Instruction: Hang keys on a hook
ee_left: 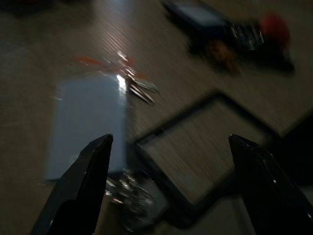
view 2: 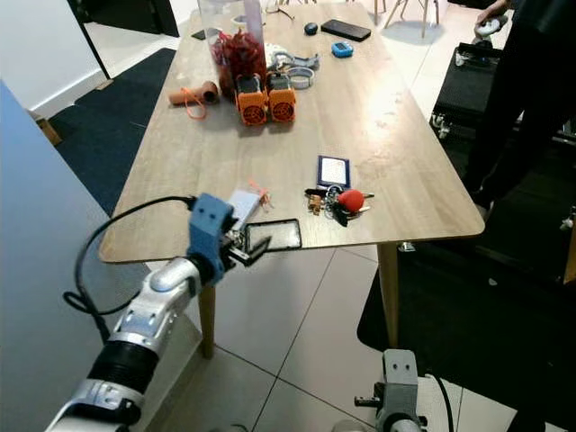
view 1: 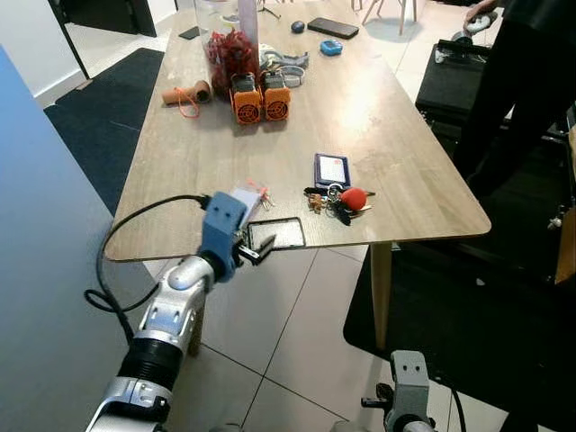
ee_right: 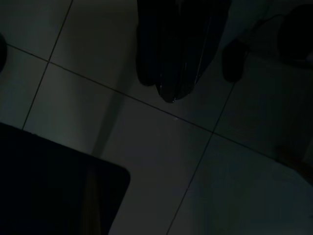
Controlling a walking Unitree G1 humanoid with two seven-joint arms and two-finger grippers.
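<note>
A key bunch with a red ball (view 1: 347, 202) lies near the wooden table's front edge (view 1: 297, 252), beside a small dark card holder (view 1: 331, 169). To its left, smaller silver keys (ee_left: 139, 89) with orange bits rest against a pale blue-white card (ee_left: 88, 125). A black rectangular frame (view 1: 276, 234) lies at the table edge. My left gripper (view 1: 255, 245) hovers open at that edge, its fingers (ee_left: 85, 171) spread either side of the frame and card, holding nothing. My right gripper (ee_right: 171, 73) hangs low over the tiled floor, its fingers together.
Further back on the table stand two orange items (view 1: 261, 99), a jar of red things (view 1: 229, 54), a phone (view 1: 333, 27) and small clutter. A person in black (view 1: 522, 81) stands at the right. A dark rug (view 1: 468, 324) lies under the right side.
</note>
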